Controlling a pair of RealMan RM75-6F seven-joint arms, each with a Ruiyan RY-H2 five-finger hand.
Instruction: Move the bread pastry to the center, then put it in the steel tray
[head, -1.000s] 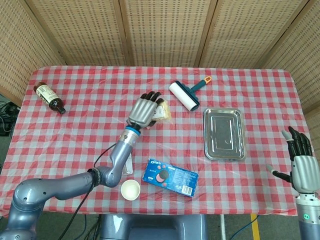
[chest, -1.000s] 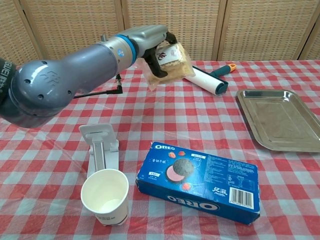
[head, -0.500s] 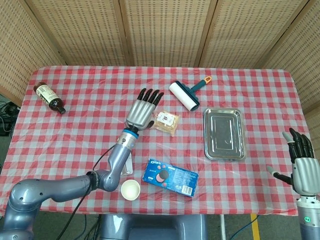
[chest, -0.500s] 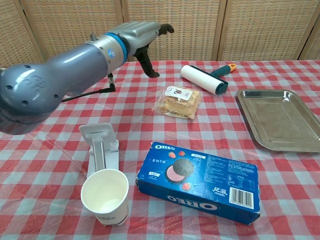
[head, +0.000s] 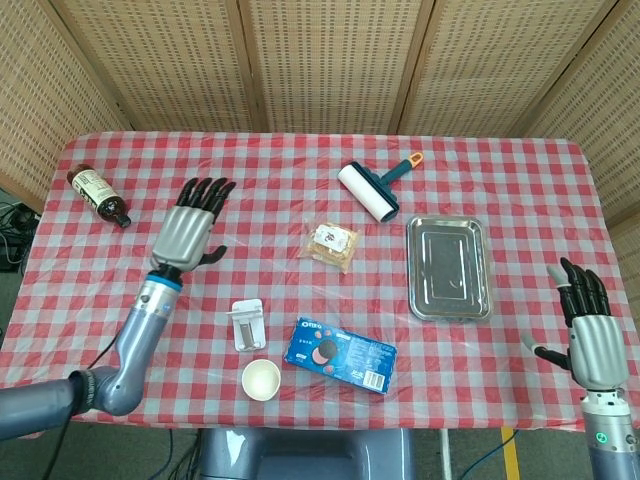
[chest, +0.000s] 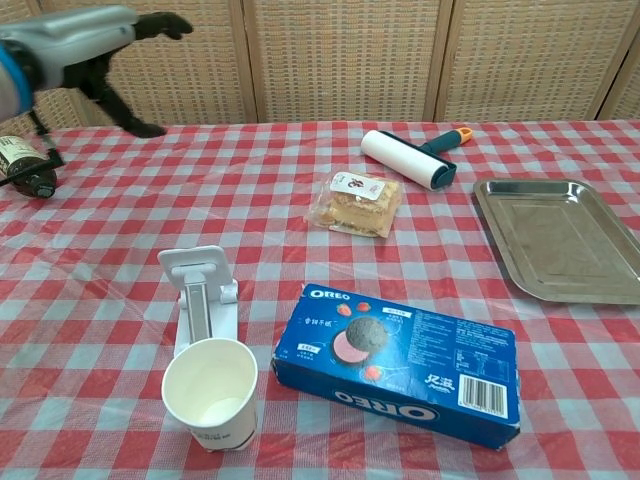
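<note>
The pastry (head: 332, 245) lies in its clear wrapper on the bench (head: 480, 170), near the middle, between the lint roller (head: 368, 190) and the Oreo box (head: 341, 355). It is well apart from both hands. The tray (head: 449, 267) lies flat to the right of the pastry, apart from it.

Left hand (head: 190, 228): raised over the left part of the bench, fingers (head: 205, 192) spread and extended, holding nothing and touching nothing. In the chest view it shows at the upper left (chest: 120, 55), near the bottle (chest: 25, 170).

Right hand (head: 588, 335): at the right edge of the bench, held level, fingers (head: 580, 285) spread, thumb out to the side, holding nothing.

A paper cup (chest: 211, 392) stands at the front, just beside a white stand (chest: 203, 300).
</note>
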